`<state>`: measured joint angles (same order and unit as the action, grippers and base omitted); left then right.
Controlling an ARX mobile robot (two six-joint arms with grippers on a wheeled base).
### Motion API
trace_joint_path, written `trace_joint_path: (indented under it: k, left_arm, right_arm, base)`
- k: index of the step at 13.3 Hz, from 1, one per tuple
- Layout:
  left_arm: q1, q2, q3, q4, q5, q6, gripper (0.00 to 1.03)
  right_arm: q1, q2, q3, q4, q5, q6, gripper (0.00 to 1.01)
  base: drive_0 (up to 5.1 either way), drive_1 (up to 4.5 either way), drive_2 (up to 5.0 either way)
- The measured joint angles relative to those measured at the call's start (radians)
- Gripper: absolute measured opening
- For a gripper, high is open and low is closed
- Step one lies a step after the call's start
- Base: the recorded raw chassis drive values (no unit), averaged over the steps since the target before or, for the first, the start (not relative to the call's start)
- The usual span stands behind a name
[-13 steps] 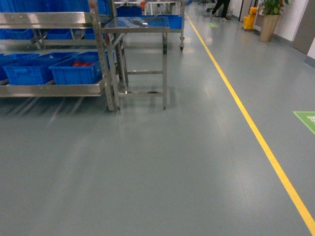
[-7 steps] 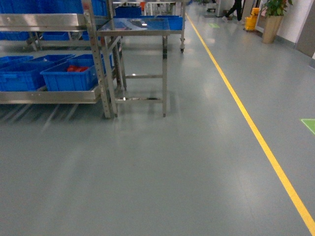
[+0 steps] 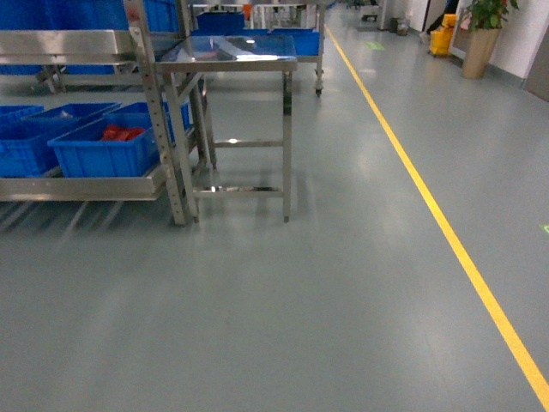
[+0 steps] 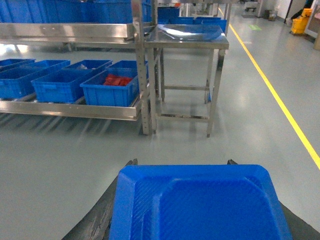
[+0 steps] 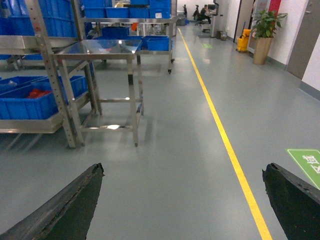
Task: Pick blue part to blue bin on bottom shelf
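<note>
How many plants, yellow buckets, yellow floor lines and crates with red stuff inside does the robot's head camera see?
Potted plant: 1
Yellow mop bucket: 1
Yellow floor line: 1
Blue crate with red packets: 1
Total: 4

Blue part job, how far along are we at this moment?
Done: the blue part appears gripped in the left pincer. In hand: carrying it, the rack some way off across open floor. Left: reach the bottom shelf and drop it into a blue bin; the right pincer is open, empty.
</note>
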<state>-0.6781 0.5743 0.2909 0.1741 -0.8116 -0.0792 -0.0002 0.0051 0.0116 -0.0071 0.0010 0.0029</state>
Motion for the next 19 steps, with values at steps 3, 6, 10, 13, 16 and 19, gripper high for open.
trace_joint_path:
  k: [3, 6, 10, 13, 16, 19]
  left_arm:
    - [0.000, 0.000, 0.000, -0.001, 0.000, 0.000, 0.43]
    - [0.000, 0.000, 0.000, -0.002, 0.000, 0.000, 0.43]
    - [0.000, 0.000, 0.000, -0.002, 0.000, 0.000, 0.43]
    - [0.000, -0.002, 0.000, -0.002, 0.000, 0.000, 0.43]
    - [0.000, -0.001, 0.000, -0.001, 0.000, 0.000, 0.43]
    - [0.000, 0.000, 0.000, -0.001, 0.000, 0.000, 0.43]
  right_arm:
    - [0.000, 0.000, 0.000, -0.001, -0.001, 0.000, 0.98]
    - [0.000, 0.000, 0.000, 0.001, -0.001, 0.000, 0.98]
    - [0.000, 0.000, 0.000, 0.003, -0.001, 0.000, 0.98]
    - [0.000, 0.000, 0.000, 0.002, -0.001, 0.000, 0.98]
    - [0.000, 0.000, 0.000, 0.002, -0.002, 0.000, 0.98]
    - [0.000, 0.000, 0.000, 0.007, -0.001, 0.000, 0.98]
  base:
    - [0.0, 4.22, -4.3]
    - [0.0, 4.22, -4.3]
    - [0.0, 4.29, -4.2]
    - [0.1, 4.32, -4.2]
    - [0.1, 4.31, -4.2]
    - [0.1, 4.33, -4.2]
